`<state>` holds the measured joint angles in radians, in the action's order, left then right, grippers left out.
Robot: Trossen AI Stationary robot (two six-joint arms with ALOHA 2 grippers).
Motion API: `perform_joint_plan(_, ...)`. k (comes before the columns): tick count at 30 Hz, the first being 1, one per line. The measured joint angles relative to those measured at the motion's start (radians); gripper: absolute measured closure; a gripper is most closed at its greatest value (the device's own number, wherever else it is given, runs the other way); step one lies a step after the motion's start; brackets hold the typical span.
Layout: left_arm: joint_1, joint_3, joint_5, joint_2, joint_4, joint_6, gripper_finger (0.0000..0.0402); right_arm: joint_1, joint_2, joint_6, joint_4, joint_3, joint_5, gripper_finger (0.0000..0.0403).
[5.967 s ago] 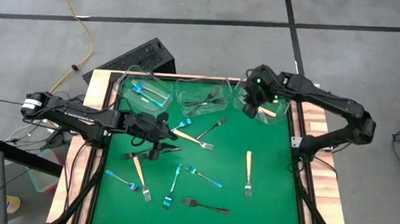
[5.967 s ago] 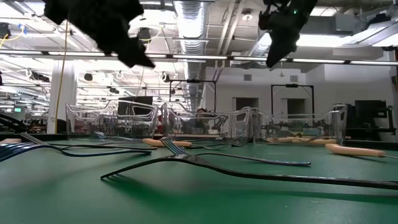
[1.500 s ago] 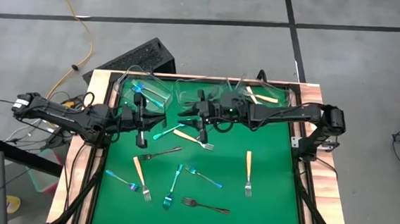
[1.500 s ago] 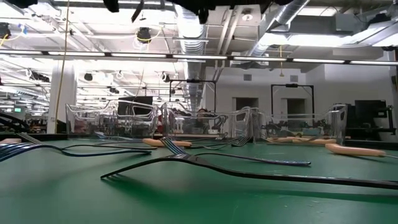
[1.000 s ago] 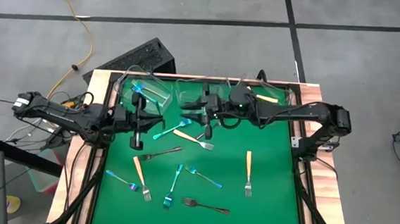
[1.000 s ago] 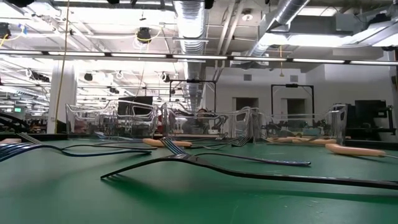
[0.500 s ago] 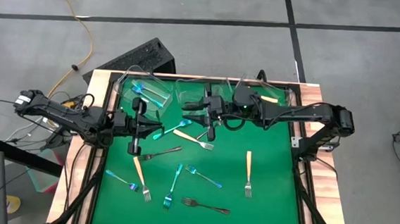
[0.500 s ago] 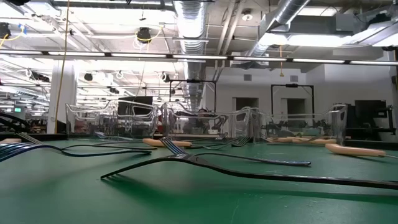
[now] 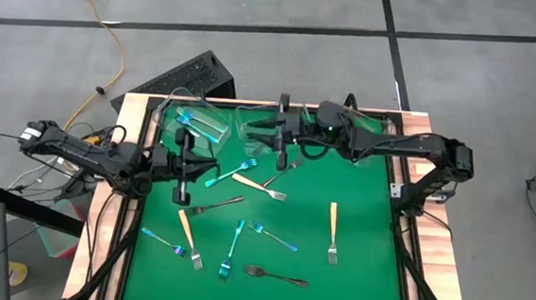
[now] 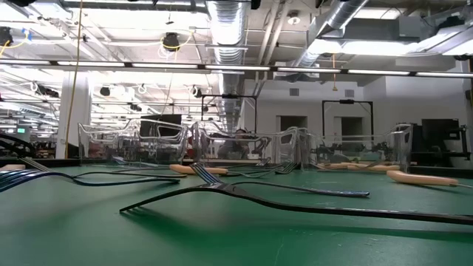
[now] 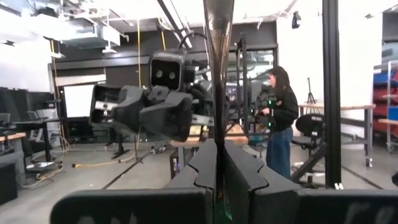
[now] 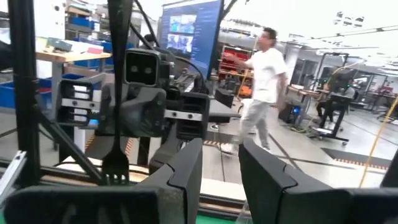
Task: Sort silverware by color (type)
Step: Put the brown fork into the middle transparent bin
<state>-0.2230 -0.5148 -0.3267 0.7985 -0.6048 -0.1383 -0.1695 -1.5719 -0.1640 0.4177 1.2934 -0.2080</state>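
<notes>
Your left gripper [image 11: 217, 163] is pinched shut on a black fork [image 9: 212, 176]. Its wrist view shows the fingers meeting on the slim shaft, which runs up between them. That sets the fork's long axis close to upright. The right wrist view looks back at a fork hanging tines-down in front of the left arm, most likely this same one.

The left gripper hangs over the mat's [image 9: 364, 270] left-centre, level and pointing across toward the right arm. The clear tub [image 9: 169, 115], which already has blue forks in it, lies just past it toward the table's far edge. You look about ready to carry the fork over the middle tub's near wall and drop it.

Your right gripper [image 12: 221, 171] waits near the middle tub [image 9: 244, 118] at the far edge, facing the left arm. Its fingers are parted with nothing between them.

The loose forks [image 9: 333, 225] lie flat on the mat, nearer you, well apart from both grippers.
</notes>
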Motion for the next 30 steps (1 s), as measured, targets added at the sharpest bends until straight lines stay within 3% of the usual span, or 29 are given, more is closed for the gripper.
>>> perform_joint_plan(30,0.000,0.000,0.001,-0.005,-0.002,0.004,0.0401,-0.018,0.000,0.025,0.046,0.000,-0.001,0.0275)
